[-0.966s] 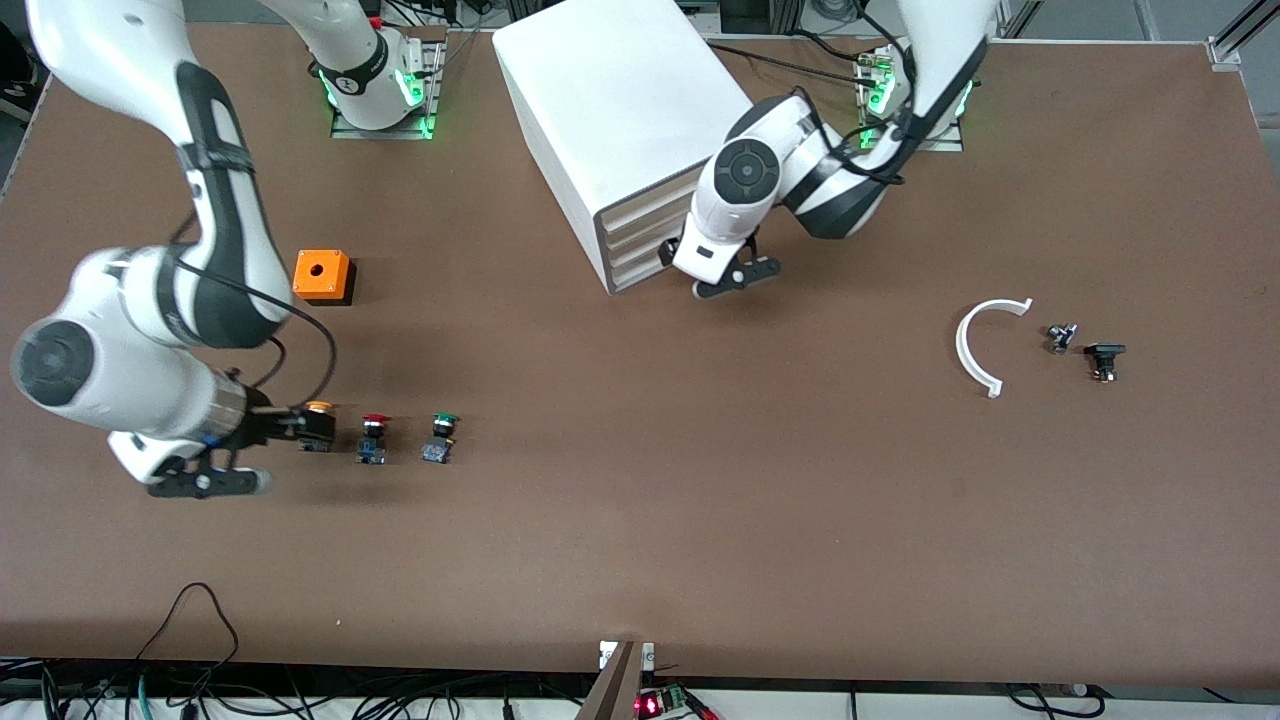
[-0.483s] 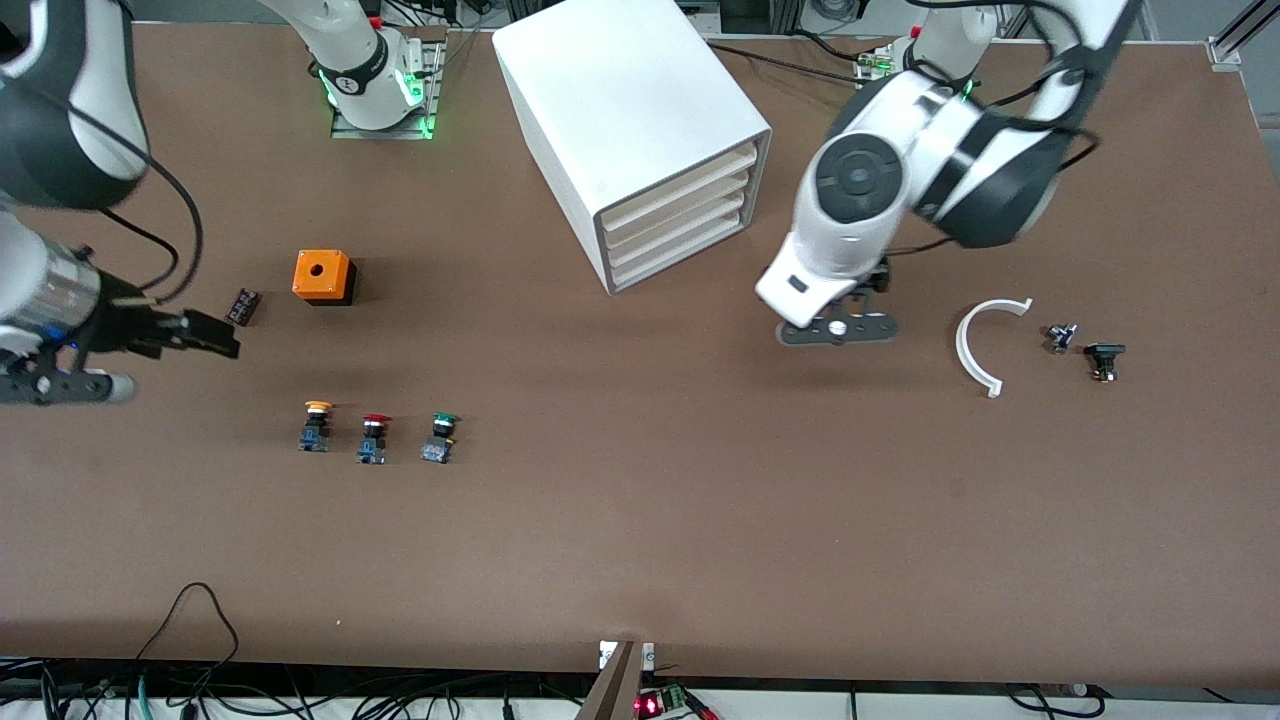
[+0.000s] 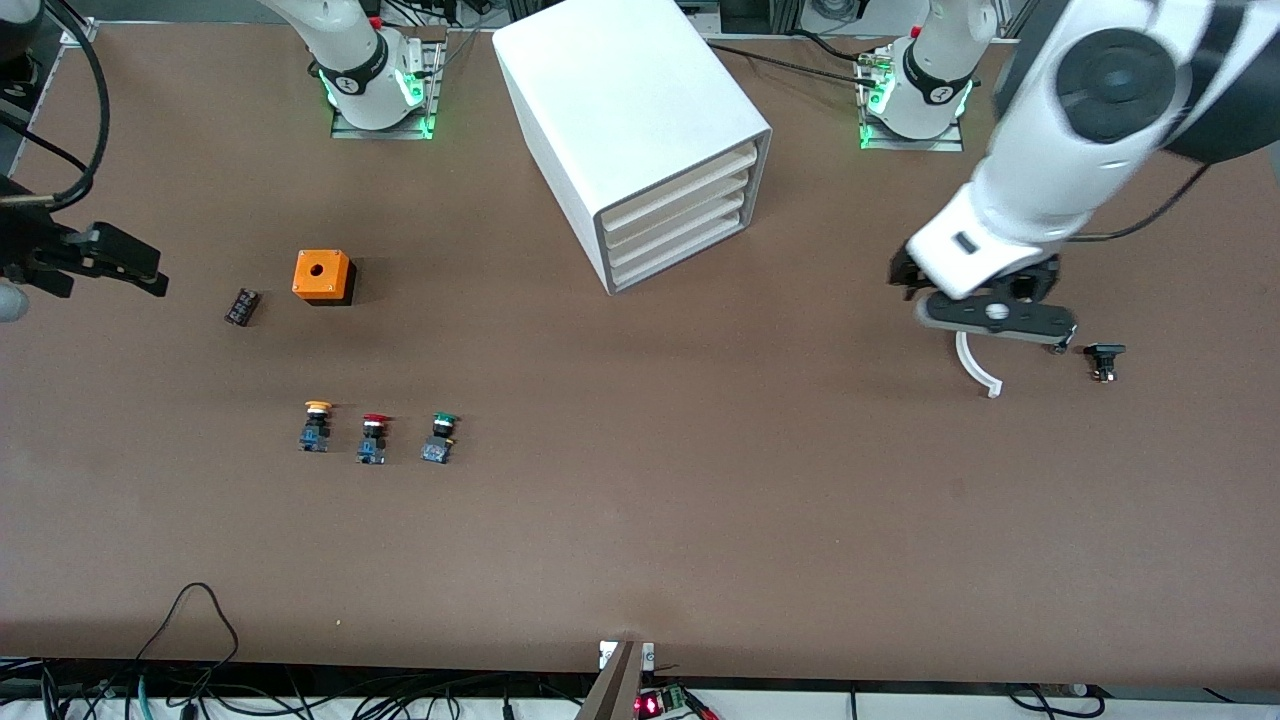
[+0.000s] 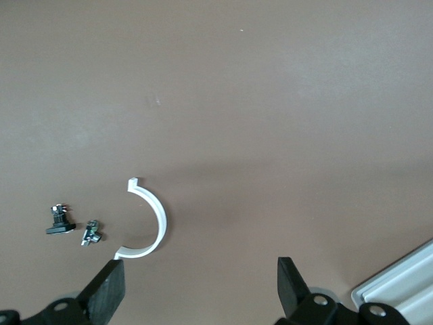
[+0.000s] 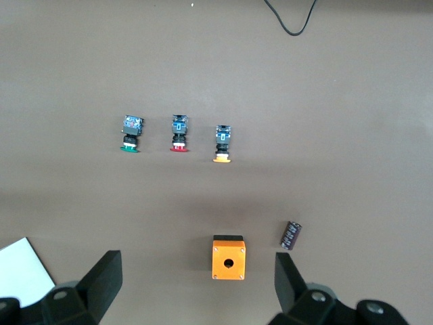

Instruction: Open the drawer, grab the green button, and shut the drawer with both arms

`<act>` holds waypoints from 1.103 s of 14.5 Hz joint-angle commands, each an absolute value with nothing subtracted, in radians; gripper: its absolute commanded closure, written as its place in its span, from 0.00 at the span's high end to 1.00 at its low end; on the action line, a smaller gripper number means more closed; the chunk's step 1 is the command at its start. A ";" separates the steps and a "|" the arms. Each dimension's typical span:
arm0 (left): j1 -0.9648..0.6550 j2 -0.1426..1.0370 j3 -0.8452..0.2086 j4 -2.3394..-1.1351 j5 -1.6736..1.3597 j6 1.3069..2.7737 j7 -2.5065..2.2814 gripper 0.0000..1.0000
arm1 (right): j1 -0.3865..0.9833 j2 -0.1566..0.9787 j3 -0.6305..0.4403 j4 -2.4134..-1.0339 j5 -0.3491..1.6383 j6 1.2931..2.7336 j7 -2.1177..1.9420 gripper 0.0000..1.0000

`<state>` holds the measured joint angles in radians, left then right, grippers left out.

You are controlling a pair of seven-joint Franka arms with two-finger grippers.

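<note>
- Work surface: one large brown table point(image 3: 640, 540) with a matte, evenly coloured top; faint scuffs and small pale specks visible.
- Table edge nearest the front camera: loose black cables point(image 3: 190, 625) hang along it, one loop lying on the tabletop.
- Same edge, at mid-length: a small bracket point(image 3: 625, 655) and a circuit board with a red light point(image 3: 655, 703).
- Lighting: even, overhead, casting soft shadows on the tabletop.

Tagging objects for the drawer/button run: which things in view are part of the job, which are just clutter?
Job:
cabinet with its drawers shut
green button
left gripper, open, over the white arc
right gripper, open, at the right arm's end

Clutter:
red button
yellow button
orange box
black cylinder
white arc
black part
</note>
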<state>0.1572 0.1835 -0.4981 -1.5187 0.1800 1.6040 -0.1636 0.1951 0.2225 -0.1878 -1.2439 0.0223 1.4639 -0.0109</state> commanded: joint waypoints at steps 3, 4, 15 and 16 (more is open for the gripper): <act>0.060 -0.015 -0.169 -1.699 0.025 1.704 0.182 0.99 | 0.193 0.220 -0.193 -1.193 0.003 1.351 -0.006 1.00; 0.058 -0.047 -0.135 -1.744 -0.004 1.718 0.214 1.00 | 0.193 0.201 -0.190 -1.196 0.003 1.365 -0.006 1.00; -0.023 -0.060 -0.080 -1.747 0.037 1.666 0.074 1.00 | 0.006 0.094 -0.035 -1.369 0.012 1.474 -0.006 1.00; -0.023 -0.061 -0.083 -1.744 0.037 1.666 0.072 1.00 | -0.001 0.063 -0.032 -1.406 0.012 1.485 -0.006 1.00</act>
<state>-0.0228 -0.0555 -0.0804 -1.7662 0.0169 1.6886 0.0863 0.0263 0.1697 -0.0622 -1.2782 0.0150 1.4431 -0.0079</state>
